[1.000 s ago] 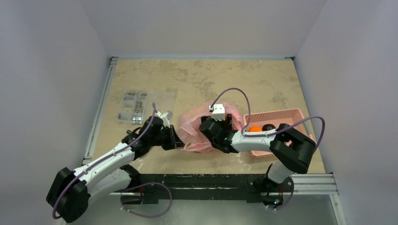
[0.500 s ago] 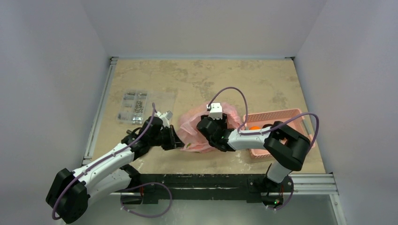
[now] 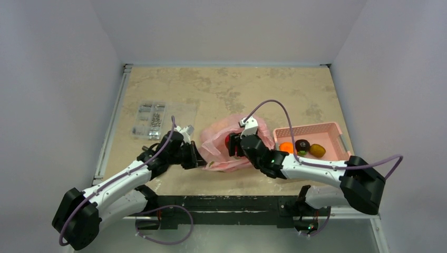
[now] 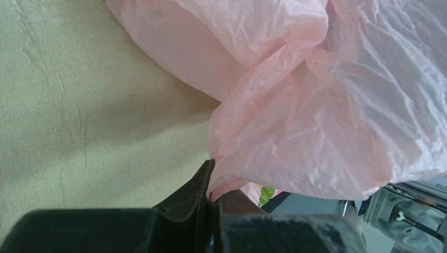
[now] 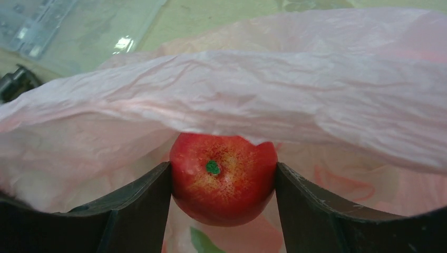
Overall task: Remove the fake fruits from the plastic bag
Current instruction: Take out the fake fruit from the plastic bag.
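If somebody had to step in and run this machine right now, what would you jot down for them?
Left hand: shut on an edge of the plastic bag, holding it.
Right hand: in the bag's mouth, shut on the red apple.
Done: orange, dark plum and a yellow-brown fruit lie in the pink basket.
Left: lift the apple out and set it down, probably in the basket. Whether more fruit hides in the bag cannot be told.

Plain pale grey walls (image 3: 221,31), mottled beige tabletop (image 3: 226,89)
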Tool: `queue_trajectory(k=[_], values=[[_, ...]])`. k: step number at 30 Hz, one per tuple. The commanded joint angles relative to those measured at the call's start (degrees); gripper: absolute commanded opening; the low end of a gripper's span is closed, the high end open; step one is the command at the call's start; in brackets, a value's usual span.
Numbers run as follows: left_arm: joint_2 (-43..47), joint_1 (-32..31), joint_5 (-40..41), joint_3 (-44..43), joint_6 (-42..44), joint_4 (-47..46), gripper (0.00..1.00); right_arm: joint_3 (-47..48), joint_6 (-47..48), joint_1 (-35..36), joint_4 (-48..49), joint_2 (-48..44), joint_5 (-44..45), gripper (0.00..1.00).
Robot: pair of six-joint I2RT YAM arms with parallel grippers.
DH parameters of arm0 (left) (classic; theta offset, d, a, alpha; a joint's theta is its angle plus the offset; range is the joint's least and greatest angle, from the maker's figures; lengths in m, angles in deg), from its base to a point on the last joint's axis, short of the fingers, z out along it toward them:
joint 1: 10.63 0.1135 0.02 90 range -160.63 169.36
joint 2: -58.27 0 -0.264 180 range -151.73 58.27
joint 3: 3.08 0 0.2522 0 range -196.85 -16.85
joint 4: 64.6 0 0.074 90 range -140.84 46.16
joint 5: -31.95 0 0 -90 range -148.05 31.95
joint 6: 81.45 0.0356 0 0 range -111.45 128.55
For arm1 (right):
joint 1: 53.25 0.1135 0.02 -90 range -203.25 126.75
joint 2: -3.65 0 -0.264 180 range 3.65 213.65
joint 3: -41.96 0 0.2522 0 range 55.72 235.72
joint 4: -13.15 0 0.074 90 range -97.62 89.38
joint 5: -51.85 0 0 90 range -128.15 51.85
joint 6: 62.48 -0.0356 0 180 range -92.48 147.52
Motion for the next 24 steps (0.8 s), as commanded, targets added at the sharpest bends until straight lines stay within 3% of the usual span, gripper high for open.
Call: queue_trajectory(k=[1, 6, 13, 24], values=[[-0.39, -0.4, 0.87, -1.66, 1.91, 0.14, 0.0, -2.11, 1.68, 0.23, -0.02, -3.94, -12.01, 0.0], [-0.63, -0.44, 0.79, -1.29, 1.9, -0.13, 0.0, -3.49, 1.85, 0.23, 1.15, -10.94, -20.74, 0.0], [0.1, -0.4, 0.8, -0.7, 1.8, 0.07, 0.0, -0.41, 2.19, 0.23, -3.06, -18.28, -22.63, 0.0], [-0.87, -0.4, 0.25, -0.63, 1.78, -1.03, 0.0, 6.14, 5.05, 0.17, -10.59, -28.59, -5.29, 0.0]])
